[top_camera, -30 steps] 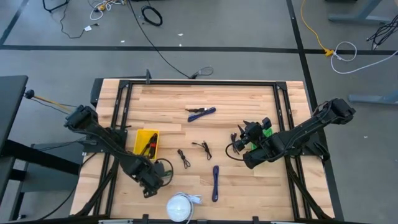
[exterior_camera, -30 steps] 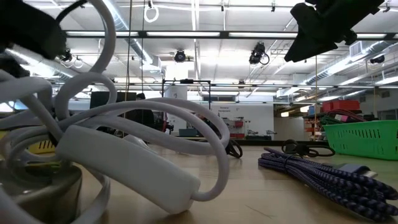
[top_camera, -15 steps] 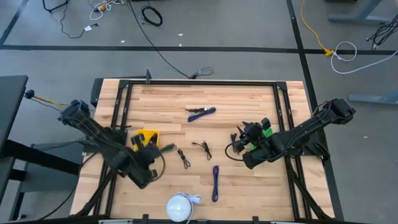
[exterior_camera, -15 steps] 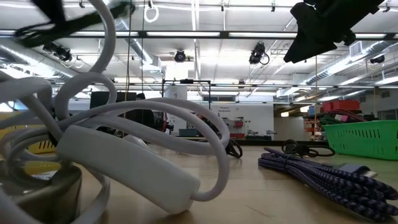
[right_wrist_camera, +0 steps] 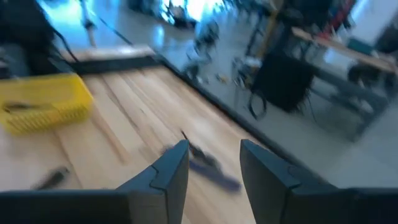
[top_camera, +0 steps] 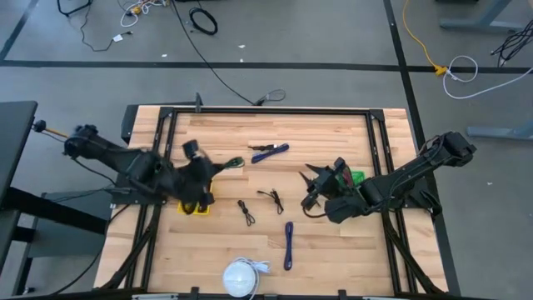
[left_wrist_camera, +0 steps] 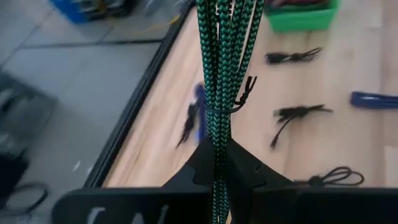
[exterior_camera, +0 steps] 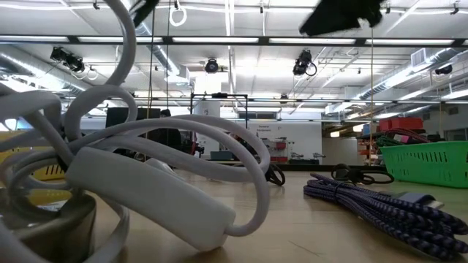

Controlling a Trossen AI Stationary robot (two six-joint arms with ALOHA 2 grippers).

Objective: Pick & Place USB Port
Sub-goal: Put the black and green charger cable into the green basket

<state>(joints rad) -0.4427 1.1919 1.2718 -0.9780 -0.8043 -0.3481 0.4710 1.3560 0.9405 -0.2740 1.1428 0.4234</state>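
USB cable, green-and-black braided [left_wrist_camera: 219,74], is off the table, pinched between the left gripper's [top_camera: 200,171] pressed-together fingers and hanging bundled above the wooden table [top_camera: 333,250].

Largest to smallest:
- Left arm reaches over the yellow bin [top_camera: 198,205] at the table's left side, carrying the cable, whose end shows near the gripper.
- Right gripper [right_wrist_camera: 214,163] hovers beside the green bin [top_camera: 357,177], fingers spread, holding nothing.
- Blue cables [top_camera: 288,243] and small black cables [top_camera: 246,211] lie loose mid-table.

Assessment: pick appears done; placement outstanding. Destination bin cannot be confirmed from these views.
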